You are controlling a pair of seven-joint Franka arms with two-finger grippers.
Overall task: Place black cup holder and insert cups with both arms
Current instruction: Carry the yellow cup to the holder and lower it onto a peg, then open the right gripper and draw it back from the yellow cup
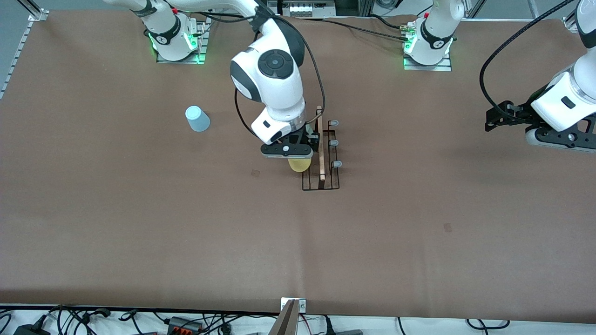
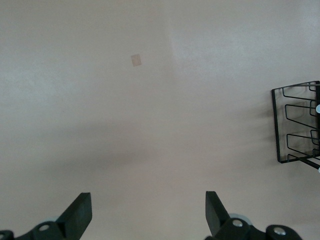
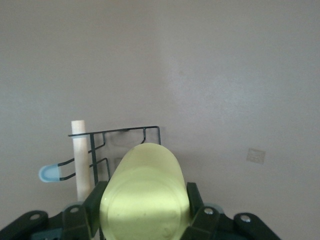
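Observation:
The black cup holder (image 1: 326, 160) stands mid-table, its wooden rod (image 1: 321, 144) on top and grey-tipped pegs (image 1: 336, 164) on the side toward the left arm's end. My right gripper (image 1: 298, 160) is shut on the yellow cup (image 1: 299, 164) over the holder's other side, close beside the rod. In the right wrist view the yellow cup (image 3: 145, 195) fills the right gripper (image 3: 145, 207), base toward the camera, with the holder (image 3: 125, 132) under it. I cannot tell whether it touches a peg. A light blue cup (image 1: 198, 118) stands upside down toward the right arm's end. My left gripper (image 1: 493, 118) waits open and empty (image 2: 148, 210).
Small tan square marks lie on the brown table (image 1: 255, 172) (image 1: 447, 227). The holder's edge (image 2: 295, 125) shows at the side of the left wrist view. Cables and plugs run along the table's front edge (image 1: 186, 321). A metal post (image 1: 291, 314) rises at that edge.

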